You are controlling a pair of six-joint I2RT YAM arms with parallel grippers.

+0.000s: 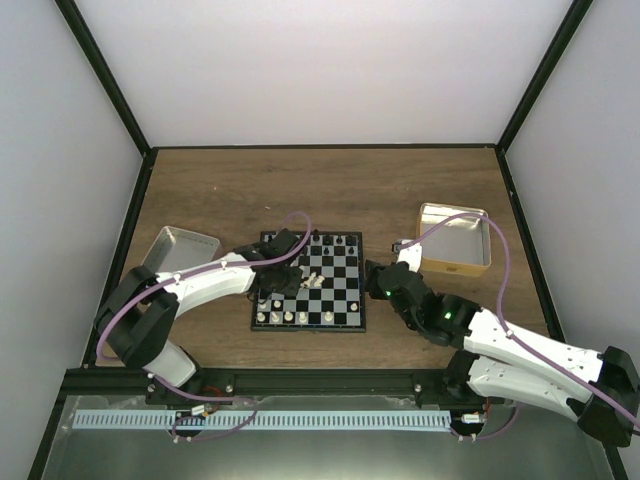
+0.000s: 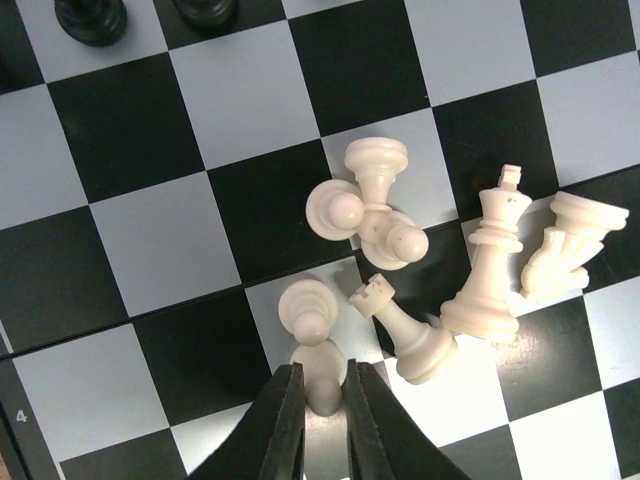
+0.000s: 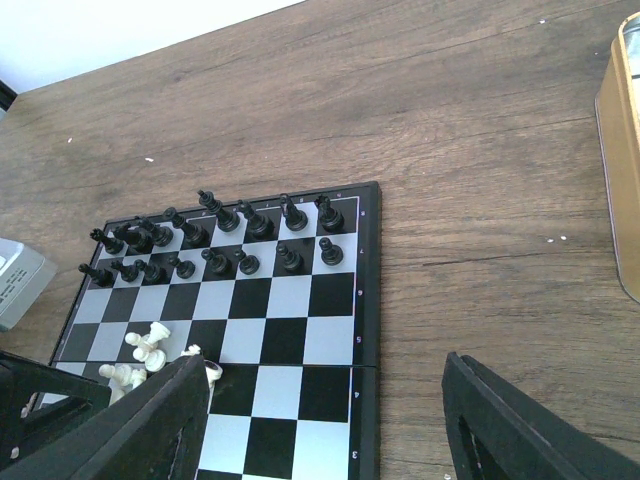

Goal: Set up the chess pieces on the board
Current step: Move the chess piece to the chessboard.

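As far as I can judge from how things lie, the black side is finished and the white side is about one third done. The black pieces (image 3: 215,240) stand upright in the two far rows of the board (image 1: 340,300), and both rows look full from my right wrist view. On the near row a few white pieces (image 1: 290,317) stand in place, perhaps five, but from above they are too small for me to name them.

The rest of the white set lies in a heap (image 2: 400,240) near the middle of the board, most of it on its side; I can make out a king (image 2: 490,270) and what seems to be a knight (image 2: 560,250).

My left gripper (image 2: 322,375) is down at this heap, and its jaws are clamped on a white pawn (image 2: 308,308) that stands upright, gripped at the head end. My right gripper (image 3: 328,400) hangs over the table (image 1: 400,190) just beside the right edge of the board, jaws wide apart and holding nothing.

What is left, I think, is to stand every heap piece on its proper white square.
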